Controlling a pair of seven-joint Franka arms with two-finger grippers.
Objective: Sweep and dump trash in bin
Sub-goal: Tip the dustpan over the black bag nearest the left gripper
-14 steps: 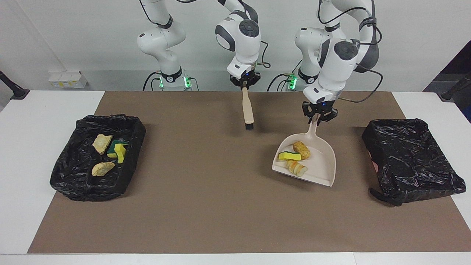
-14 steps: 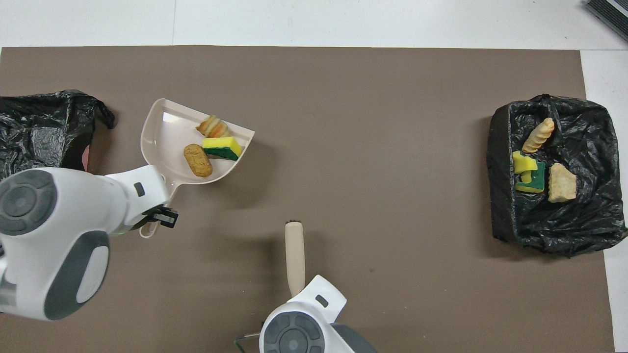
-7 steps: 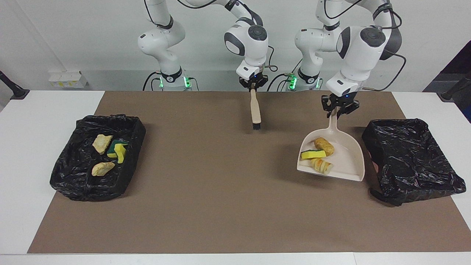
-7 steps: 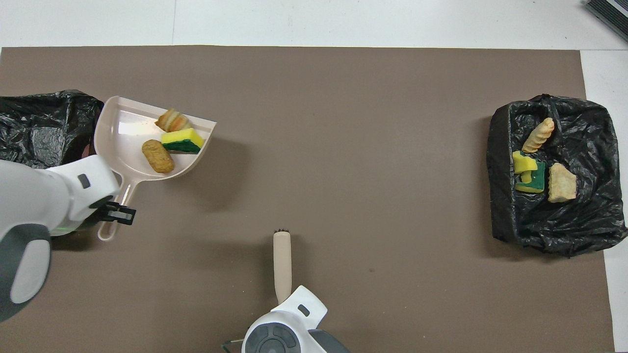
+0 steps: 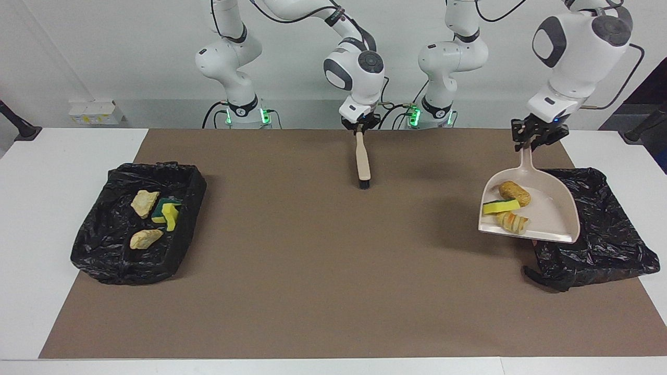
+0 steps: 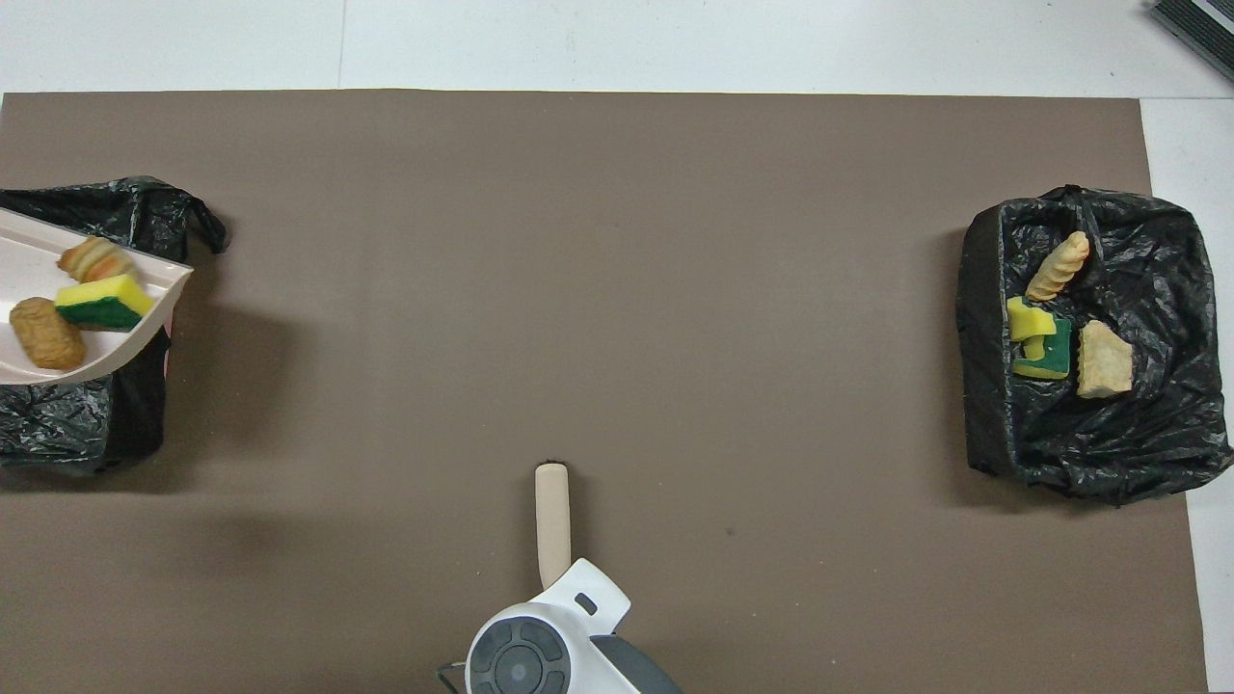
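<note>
While left gripper [image 5: 536, 136] clamps dustpan [image 5: 547, 216] handle, pan hangs over the robot-side rim of bin [image 5: 609, 229], mouth facing away from the robot, trash [image 5: 508, 208] lying at the lip. Half a second ago it was beside the bin. Right gripper [image 5: 359, 125] grips brush [image 5: 362, 164], now lower than before.

white table [image 5: 52, 172], pale wall [image 5: 104, 47]

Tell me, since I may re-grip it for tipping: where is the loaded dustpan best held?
By its narrow handle, from above at the upper end, as the left gripper does. The dustpan has a wide, thin-walled tray carrying three trash pieces over the bin.
</note>
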